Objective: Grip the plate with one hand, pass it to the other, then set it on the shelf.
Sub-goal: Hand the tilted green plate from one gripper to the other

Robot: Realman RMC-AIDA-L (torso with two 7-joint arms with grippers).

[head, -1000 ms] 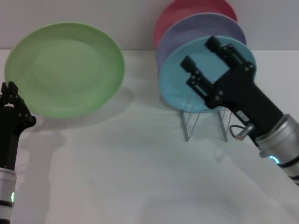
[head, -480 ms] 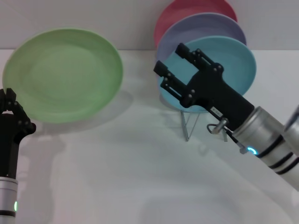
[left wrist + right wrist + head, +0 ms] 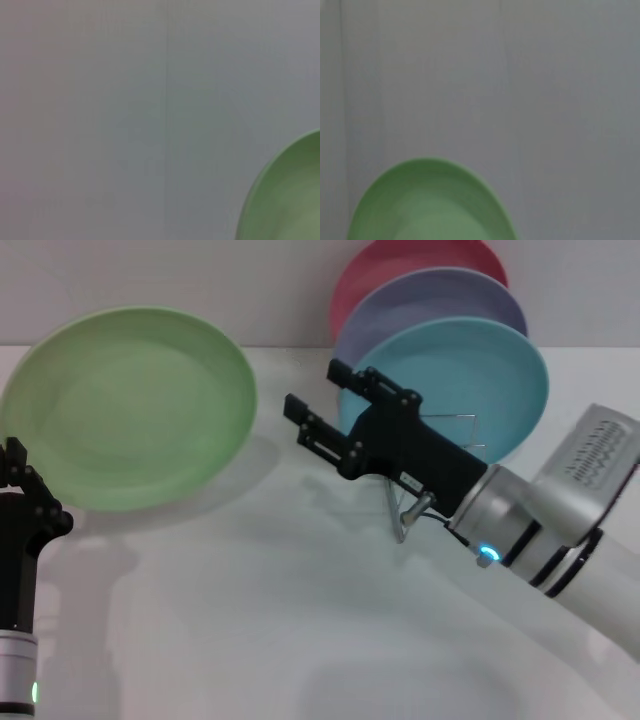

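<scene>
The light-green plate [image 3: 130, 405] is held tilted above the white table at the left, its face toward me. My left gripper [image 3: 22, 485] is shut on its lower left rim. My right gripper [image 3: 316, 392] is open and empty, pointing left, a short way to the right of the plate's right edge and in front of the rack. The silver wire shelf [image 3: 402, 517] stands at the back right. The plate's rim also shows in the left wrist view [image 3: 285, 200] and in the right wrist view [image 3: 430, 205].
The rack holds a turquoise plate [image 3: 490, 375] in front, a lavender plate [image 3: 440, 295] behind it and a pink plate [image 3: 400, 265] at the back. My right arm's silver cuff [image 3: 520, 525] crosses in front of the rack. A pale wall stands behind the table.
My right gripper has swung left from in front of the turquoise plate toward the green plate's right edge, staying open. The green plate has drifted slightly left in my left gripper.
</scene>
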